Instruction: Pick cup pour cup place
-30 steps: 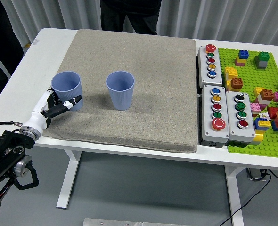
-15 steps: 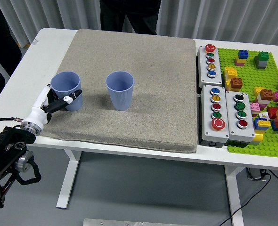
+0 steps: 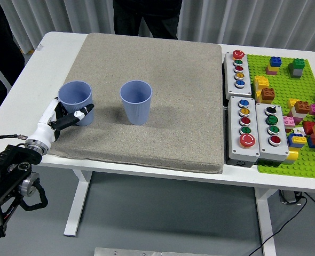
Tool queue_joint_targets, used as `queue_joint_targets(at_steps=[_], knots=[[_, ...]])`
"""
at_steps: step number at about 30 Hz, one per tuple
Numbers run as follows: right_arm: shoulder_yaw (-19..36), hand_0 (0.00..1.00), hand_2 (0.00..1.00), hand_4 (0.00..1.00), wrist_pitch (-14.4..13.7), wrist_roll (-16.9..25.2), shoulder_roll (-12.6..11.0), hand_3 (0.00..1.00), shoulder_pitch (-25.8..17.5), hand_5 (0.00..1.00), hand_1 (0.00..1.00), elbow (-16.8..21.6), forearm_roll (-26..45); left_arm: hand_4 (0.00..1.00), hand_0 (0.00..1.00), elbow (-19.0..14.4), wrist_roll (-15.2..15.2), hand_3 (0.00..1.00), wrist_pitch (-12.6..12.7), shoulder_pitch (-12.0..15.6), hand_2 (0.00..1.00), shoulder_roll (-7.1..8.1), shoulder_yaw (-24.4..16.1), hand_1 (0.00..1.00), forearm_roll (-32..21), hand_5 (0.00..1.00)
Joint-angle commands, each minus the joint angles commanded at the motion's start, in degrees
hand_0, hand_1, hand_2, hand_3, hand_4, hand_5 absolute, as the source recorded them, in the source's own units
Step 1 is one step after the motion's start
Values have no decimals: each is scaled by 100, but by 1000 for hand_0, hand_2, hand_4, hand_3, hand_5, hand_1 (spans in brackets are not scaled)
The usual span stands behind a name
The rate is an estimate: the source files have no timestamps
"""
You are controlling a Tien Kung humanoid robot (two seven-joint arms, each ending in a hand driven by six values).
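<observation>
The left blue cup (image 3: 76,102) stands upright on the grey mat (image 3: 163,69), near the mat's left edge, and your left hand (image 3: 61,118) sits at its near-left side. You can see one dark finger (image 3: 80,113) stretched across the cup's lower front wall and the white fingers (image 3: 53,108) lying along its left side, so the fingers are apart and cupped around its base; you cannot tell whether they press on it. The cup's foot rests on the mat. A second blue cup (image 3: 136,101) stands upright to its right, well apart from the hand, nearer the mat's middle. Your left arm (image 3: 10,173) comes up from the lower-left corner, past the edge of the white table (image 3: 37,64). At the far right, button boxes (image 3: 252,128) stand beside a green brick plate (image 3: 299,106).
</observation>
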Motion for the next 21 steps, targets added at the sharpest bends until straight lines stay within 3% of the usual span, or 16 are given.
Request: queue_joint_targets(at_steps=[2,3,8,9,14,15,21], knots=[[7,675,570,2,0,-1,0,574,-2,189,637,0,-11,863,895,-8,4,998,-2,0,997,1,11,850,8,261],[12,675,570,2,2,-2,-1,573,-1,187,637,0,-13,843,846,-20,9,998,-6,-4,936,4,18,798,27,238],[15,675,570,2,2,-2,0,573,4,187,637,0,-19,843,846,-73,26,998,-20,3,936,12,41,798,77,238],[18,674,569,2,1,-2,0,573,5,186,637,0,-21,832,786,-79,27,838,-18,6,746,13,43,690,82,217],[27,674,569,2,5,-1,-2,573,7,186,637,0,-31,832,786,-107,33,838,2,24,746,11,76,690,109,217],[31,675,569,2,6,-1,-2,573,8,188,637,0,-37,826,669,-110,30,604,15,26,555,10,82,572,118,211],[29,675,569,2,8,-2,-5,573,21,188,637,0,-31,826,669,-89,-15,604,122,33,555,-13,119,572,85,211]])
